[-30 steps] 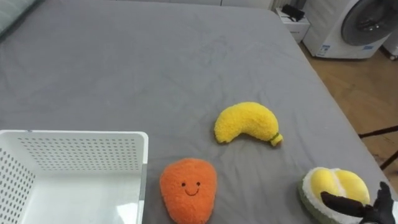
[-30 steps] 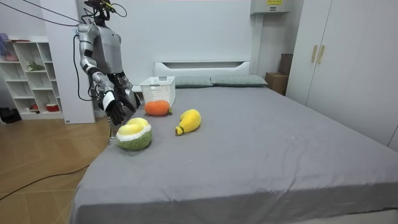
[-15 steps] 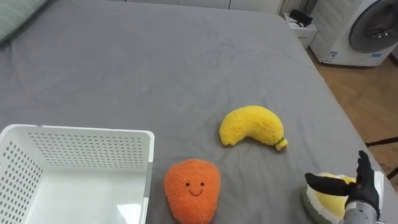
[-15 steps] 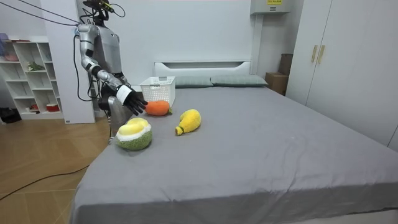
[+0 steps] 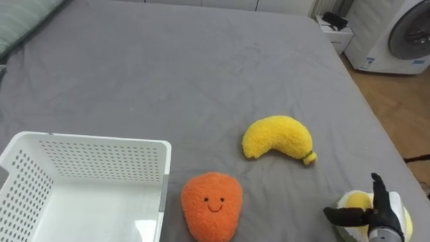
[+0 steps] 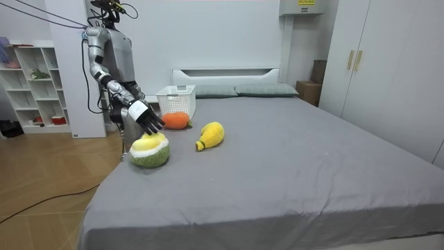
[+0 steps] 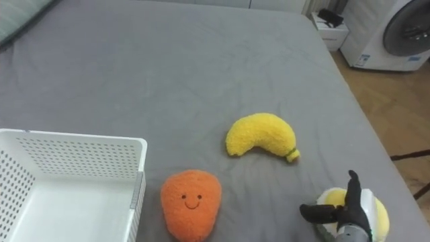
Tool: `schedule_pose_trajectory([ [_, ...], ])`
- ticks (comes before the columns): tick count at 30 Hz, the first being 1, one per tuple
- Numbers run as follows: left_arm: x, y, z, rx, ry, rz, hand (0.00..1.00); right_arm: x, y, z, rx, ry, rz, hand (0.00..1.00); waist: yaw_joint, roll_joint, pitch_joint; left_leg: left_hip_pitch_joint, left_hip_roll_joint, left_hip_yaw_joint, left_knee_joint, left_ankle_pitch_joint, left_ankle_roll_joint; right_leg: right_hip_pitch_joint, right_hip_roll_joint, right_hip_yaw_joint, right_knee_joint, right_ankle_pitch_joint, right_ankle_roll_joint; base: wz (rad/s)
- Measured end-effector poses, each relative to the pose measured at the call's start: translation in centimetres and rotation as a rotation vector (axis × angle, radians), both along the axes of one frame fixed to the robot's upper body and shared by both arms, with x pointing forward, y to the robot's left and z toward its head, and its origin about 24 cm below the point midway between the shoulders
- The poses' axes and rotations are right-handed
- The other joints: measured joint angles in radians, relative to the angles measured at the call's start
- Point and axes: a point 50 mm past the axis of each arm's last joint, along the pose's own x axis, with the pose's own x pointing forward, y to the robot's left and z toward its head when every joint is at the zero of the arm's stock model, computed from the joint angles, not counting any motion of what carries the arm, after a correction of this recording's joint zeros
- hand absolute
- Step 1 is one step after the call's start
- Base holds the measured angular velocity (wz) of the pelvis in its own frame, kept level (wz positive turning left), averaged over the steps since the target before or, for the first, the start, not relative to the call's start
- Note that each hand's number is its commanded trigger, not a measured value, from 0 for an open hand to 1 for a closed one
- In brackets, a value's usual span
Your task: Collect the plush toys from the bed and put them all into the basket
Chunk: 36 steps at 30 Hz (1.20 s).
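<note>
Grey bed (image 5: 168,67), wooden floor (image 5: 403,114) beside, bears basket (image 5: 94,139) and banana (image 5: 277,138).

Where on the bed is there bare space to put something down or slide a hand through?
The widest bare sheet lies beyond the white basket and the banana toy. A gap also runs between the banana toy and the orange toy. It's tight between basket and orange toy, and at the yellow-green toy under the open right hand.

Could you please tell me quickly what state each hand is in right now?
Left hand: cannot be told.
Right hand: open, fingers spread over the yellow-green plush toy.
</note>
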Motion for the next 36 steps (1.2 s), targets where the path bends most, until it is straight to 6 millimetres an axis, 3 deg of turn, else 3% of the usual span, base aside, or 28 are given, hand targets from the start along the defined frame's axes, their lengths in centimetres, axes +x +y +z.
schedule_pose_trajectory([
  [8, 0.4, 0.0, 0.0, -0.003, -0.038, -0.003, 0.0, -3.0, -0.4, -2.5, -0.056, 0.203, 0.031, 0.0, 0.022, -0.006, 0.0011, 0.005, -0.002, -0.002, -0.001, 0.0, 0.0, 0.012, 0.0, -0.003, -0.003, 0.0, 0.0, 0.01],
  [11, 0.3, 0.3, 0.1, 0.002, -0.041, 0.011, 0.0, -3.1, -0.5, -2.9, -0.068, 0.227, 0.044, 0.0, 0.024, -0.016, 0.007, 0.004, -0.003, -0.009, -0.001, 0.0, 0.0, 0.016, -0.001, -0.01, -0.003, -0.001, 0.0, 0.06],
  [22, -0.4, 0.5, 0.1, -0.017, -0.006, 0.016, 0.0, -3.6, -2.7, -2.9, -0.113, 0.313, 0.013, 0.0, 0.07, -0.021, 0.0101, 0.005, -0.006, -0.029, 0.002, 0.0, 0.0, 0.031, -0.003, -0.025, -0.015, -0.001, 0.0, 0.05],
  [23, -0.4, 0.5, 0.1, -0.02, -0.004, 0.014, 0.0, -3.7, -2.7, -3.0, -0.113, 0.321, 0.015, 0.07, 0.07, -0.025, 0.0107, 0.005, -0.007, -0.036, 0.002, 0.0, 0.0, 0.034, -0.003, -0.026, -0.016, -0.002, 0.0, 0.12],
  [25, 0.1, 0.5, 0.0, -0.026, -0.014, 0.01, 0.0, -4.0, -2.6, -3.1, -0.131, 0.348, 0.043, 0.92, 0.072, -0.029, 0.0094, 0.004, -0.008, -0.039, 0.004, 0.0, 0.0, 0.037, -0.004, -0.036, -0.018, -0.002, 0.001, 0.1],
  [26, 0.2, 0.5, 0.0, -0.026, -0.014, 0.009, 0.0, -4.0, -2.6, -3.2, -0.133, 0.35, 0.046, 1.0, 0.072, -0.03, 0.0092, 0.004, -0.008, -0.039, 0.003, 0.0, 0.0, 0.037, -0.004, -0.036, -0.018, -0.002, 0.001, 0.0],
  [36, 0.8, 0.7, 0.0, -0.025, -0.024, 0.004, 0.0, -3.8, -2.7, -2.9, -0.215, 0.351, 0.087, 1.0, 0.074, -0.039, 0.0094, 0.004, -0.01, -0.04, 0.005, 0.0, 0.001, 0.039, -0.006, -0.037, -0.017, -0.002, 0.002, 0.0],
])
